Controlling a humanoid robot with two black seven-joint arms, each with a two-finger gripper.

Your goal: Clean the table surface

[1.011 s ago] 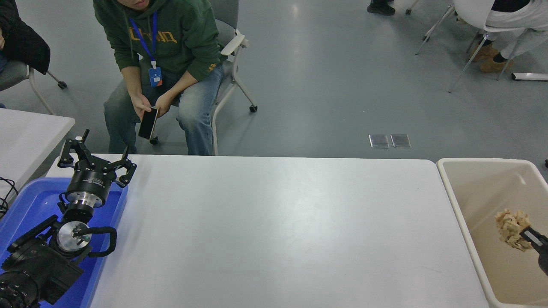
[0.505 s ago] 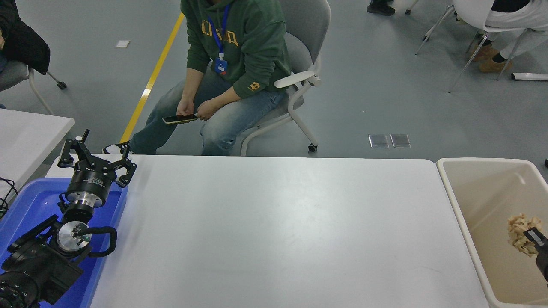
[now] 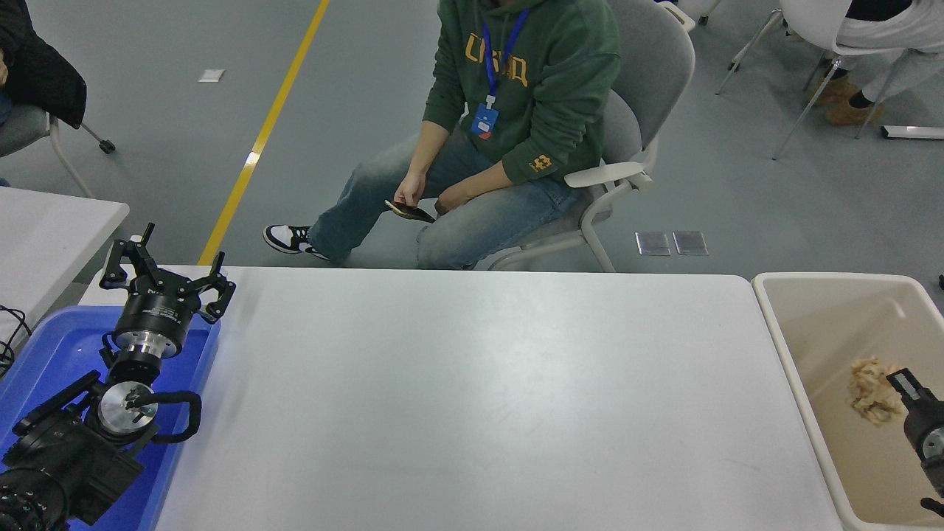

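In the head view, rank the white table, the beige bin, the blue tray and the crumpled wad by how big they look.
1. Table
2. Bin, cut off by the frame
3. Tray, partly hidden by the left arm
4. Wad

Yellow block lettering runs across the chest of the green hoodie (image 3: 527, 81) worn by the seated person; it is partly covered by a blue lanyard (image 3: 501, 44) and cannot be read. A small yellow emblem on the sleeve cuff is also illegible.
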